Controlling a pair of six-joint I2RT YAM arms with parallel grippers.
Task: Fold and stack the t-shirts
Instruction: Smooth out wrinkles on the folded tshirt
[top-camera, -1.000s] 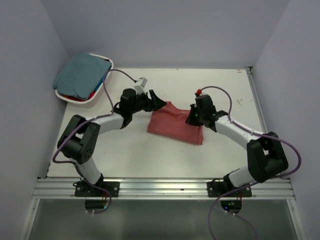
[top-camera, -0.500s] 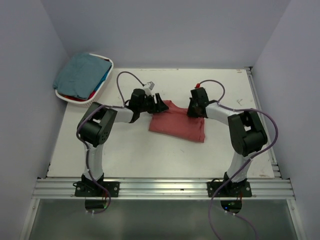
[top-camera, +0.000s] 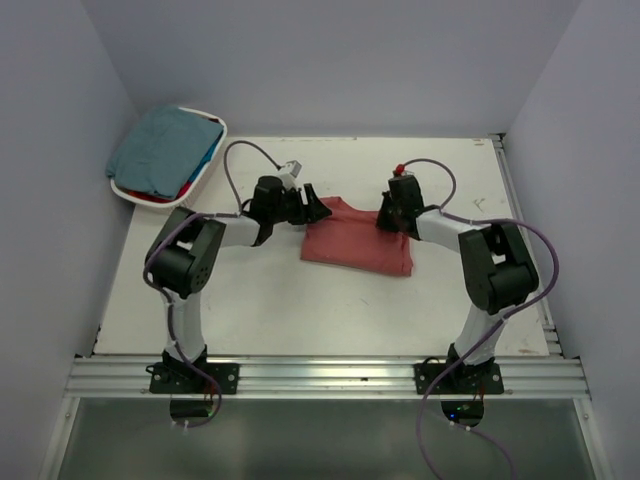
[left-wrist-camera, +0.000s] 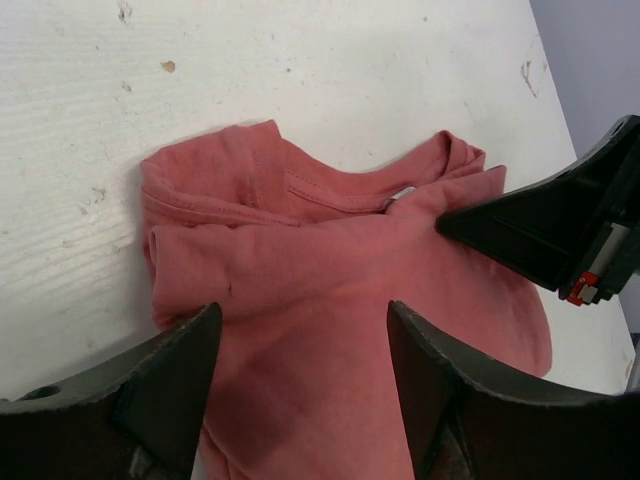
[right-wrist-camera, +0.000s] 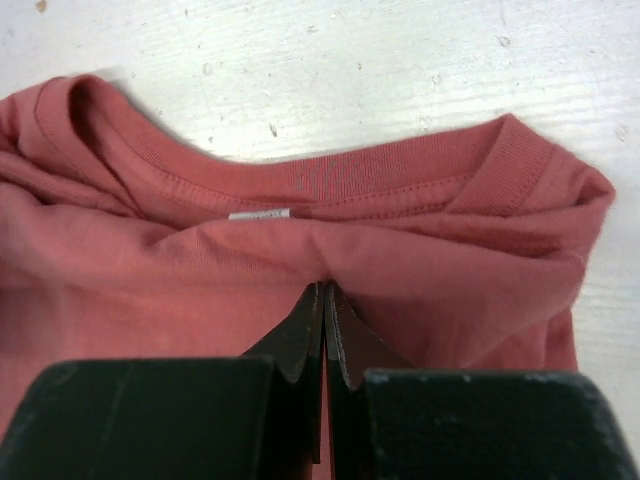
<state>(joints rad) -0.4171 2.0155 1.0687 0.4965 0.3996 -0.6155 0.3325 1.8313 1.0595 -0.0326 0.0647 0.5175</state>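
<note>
A faded brick-red t-shirt (top-camera: 355, 245) lies folded mid-table, collar toward the far edge. My left gripper (top-camera: 318, 210) is open, its jaws spread over the shirt's left part (left-wrist-camera: 340, 270) near the sleeve, holding nothing. My right gripper (top-camera: 385, 222) is shut on a pinched fold of the red shirt (right-wrist-camera: 200, 260) just below the collar and its white tag (right-wrist-camera: 258, 213). It also shows in the left wrist view (left-wrist-camera: 540, 225). A muted teal t-shirt (top-camera: 160, 150) lies on top in the basket, with bits of bright blue (top-camera: 207, 163) and red (top-camera: 186, 186) cloth under it.
The white oval basket (top-camera: 170, 207) stands at the far left corner of the white table (top-camera: 250, 300). Grey walls close in the left, back and right. A metal rail (top-camera: 330, 375) runs along the near edge at the arm bases.
Both arms have drawn their elbows in and the grippers have moved slightly toward the far edge. The red shirt has shifted a little with them.
</note>
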